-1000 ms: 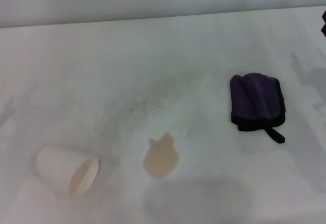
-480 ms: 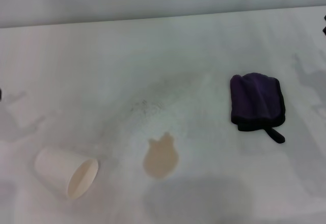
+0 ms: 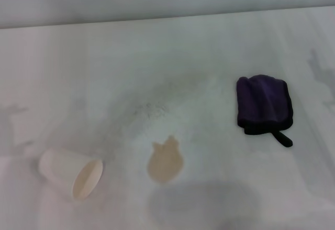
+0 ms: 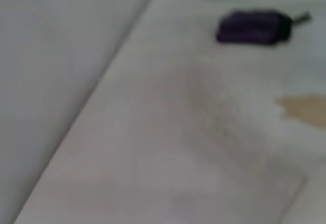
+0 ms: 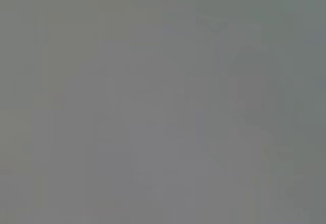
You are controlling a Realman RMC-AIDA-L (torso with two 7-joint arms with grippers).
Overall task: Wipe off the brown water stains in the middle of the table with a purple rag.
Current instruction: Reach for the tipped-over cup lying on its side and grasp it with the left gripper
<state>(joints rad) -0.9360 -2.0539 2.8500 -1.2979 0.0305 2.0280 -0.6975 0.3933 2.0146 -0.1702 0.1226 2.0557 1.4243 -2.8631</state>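
The brown water stains point(image 3: 165, 162) form one tan puddle on the white table point(image 3: 172, 57). The purple rag point(image 3: 263, 103) lies flat, well apart on the puddle's right and farther back; a tipped white paper cup point(image 3: 71, 173) lies to its left. Neither gripper shows, so their state cannot be told.

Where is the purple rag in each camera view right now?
Head view: purple rag lies right of centre on the table.
Left wrist view: upper right.
Right wrist view: not in it.
Shared landmark: the brown water stains, also in the left wrist view.
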